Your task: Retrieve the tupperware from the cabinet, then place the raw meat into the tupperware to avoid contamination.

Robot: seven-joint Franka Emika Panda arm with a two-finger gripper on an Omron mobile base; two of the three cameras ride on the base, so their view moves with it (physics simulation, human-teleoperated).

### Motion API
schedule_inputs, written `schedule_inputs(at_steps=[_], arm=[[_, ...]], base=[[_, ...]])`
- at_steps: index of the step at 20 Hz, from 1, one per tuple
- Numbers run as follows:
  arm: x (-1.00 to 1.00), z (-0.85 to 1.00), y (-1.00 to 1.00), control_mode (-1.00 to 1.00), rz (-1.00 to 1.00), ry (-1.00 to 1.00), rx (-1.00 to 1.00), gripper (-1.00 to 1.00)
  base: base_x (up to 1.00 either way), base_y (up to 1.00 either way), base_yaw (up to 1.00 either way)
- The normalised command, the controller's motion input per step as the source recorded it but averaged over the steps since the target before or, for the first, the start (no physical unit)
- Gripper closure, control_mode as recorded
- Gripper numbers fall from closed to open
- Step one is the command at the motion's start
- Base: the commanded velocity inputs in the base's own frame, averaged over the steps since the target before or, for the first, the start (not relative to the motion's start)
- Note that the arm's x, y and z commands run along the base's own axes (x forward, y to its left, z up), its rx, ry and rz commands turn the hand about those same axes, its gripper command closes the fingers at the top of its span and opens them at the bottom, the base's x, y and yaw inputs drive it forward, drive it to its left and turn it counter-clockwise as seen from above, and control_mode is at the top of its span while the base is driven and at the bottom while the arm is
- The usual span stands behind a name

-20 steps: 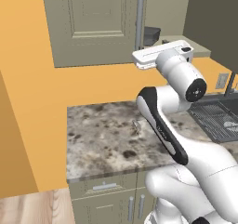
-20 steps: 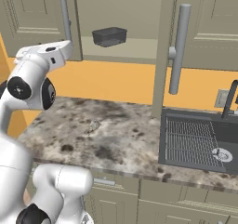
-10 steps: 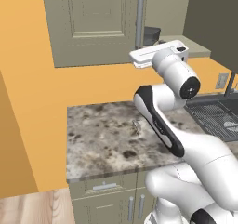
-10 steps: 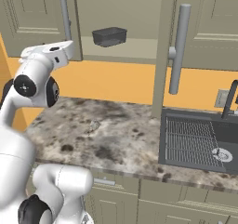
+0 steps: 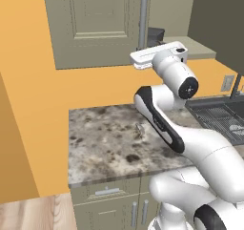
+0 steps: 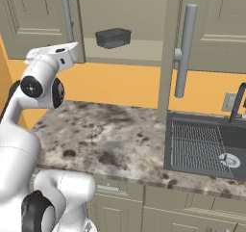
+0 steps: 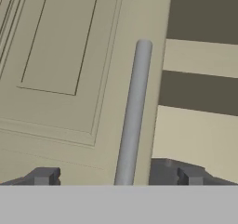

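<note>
Arm swung left vs earlier; gripper (image 7: 116, 176) jaws apart, still short of cabinet (image 6: 120, 14) handle (image 7: 132, 116); tupperware (image 6: 113, 37) partly hidden in left base view.

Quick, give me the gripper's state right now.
Gripper: open and empty, fingertips still short of the left cabinet door's bar handle, not closed on it.
</note>
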Motion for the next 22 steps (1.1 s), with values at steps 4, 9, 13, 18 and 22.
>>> schedule_inputs(at_steps=[4,9,13,18,22], arm=[[0.24,-0.06,0.04,-1.00,0.00,0.00,0.00,-1.00],[0.23,-0.05,0.04,-1.00,0.00,0.00,0.00,-1.00],[0.23,-0.03,0.04,-1.00,0.00,0.00,0.00,-1.00],[0.22,-0.02,0.03,-1.00,0.00,0.00,0.00,-1.00],[0.21,0.00,0.01,-1.00,0.00,0.00,0.00,-1.00]], base=[[0.00,0.00,0.00],[0.00,0.00,0.00],[0.00,0.00,0.00],[0.00,0.00,0.00],[0.00,0.00,0.00]])
